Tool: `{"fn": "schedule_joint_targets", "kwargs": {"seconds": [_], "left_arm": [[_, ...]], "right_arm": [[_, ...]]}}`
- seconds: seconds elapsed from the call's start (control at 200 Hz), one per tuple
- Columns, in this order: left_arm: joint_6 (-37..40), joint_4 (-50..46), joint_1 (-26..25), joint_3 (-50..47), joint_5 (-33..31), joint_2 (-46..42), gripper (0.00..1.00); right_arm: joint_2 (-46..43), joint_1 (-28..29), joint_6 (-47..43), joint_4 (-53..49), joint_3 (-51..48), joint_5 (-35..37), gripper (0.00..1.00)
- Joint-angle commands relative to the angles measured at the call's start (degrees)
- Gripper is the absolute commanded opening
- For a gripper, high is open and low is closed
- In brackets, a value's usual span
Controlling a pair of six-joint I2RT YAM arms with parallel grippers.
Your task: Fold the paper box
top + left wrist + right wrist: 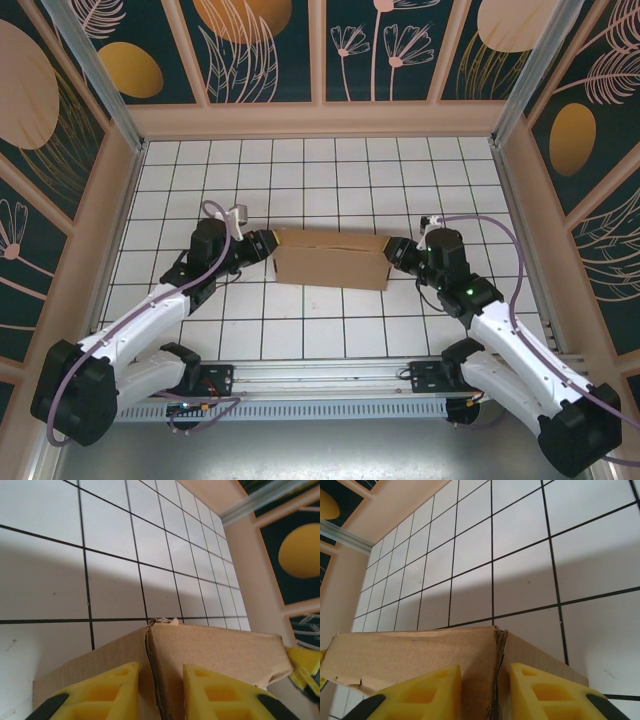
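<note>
Yellow fingers [107, 692] of the left gripper [160, 675] sit close up, one on each side of a brown fold — the jaws pinch one end of the paper box [330, 262] between them. At the other end the right gripper [485, 672] has its jaws part open around a rough cardboard edge. The box stands on the white table [300, 170] with black lines — it reaches from one set of jaws to the other.
</note>
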Motion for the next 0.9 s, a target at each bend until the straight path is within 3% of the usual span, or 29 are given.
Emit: {"fn": "schedule_joint_targets", "kwargs": {"seconds": [0.0,0.305,0.676,0.761,0.896], "left_arm": [[-4.79,0.88,-0.83,4.07,3.56,-2.47,0.25],[-3.34,3.75,-0.29,11.93,-1.4,6.01,0.25],[3.53,7.96,3.72,29.66,-0.25,27.64,0.25],[5.03,12.92,3.74,28.8,-0.39,29.76,0.26],[7.65,25.02,3.74,19.72,-2.87,29.84,0.25]], "right_arm": [[2.07,2.43,3.48,3.77,4.74,-7.05,0.3],[14.84,1.62,-1.54,7.04,17.31,-5.7,0.3],[33.64,-11.27,-6.79,20.22,27.27,-17.73,0.3],[35.83,-12.69,-9.1,25.68,25.85,-19.49,0.3],[37.23,-13.61,-12.72,35.15,20.07,-20.76,0.3]]}}
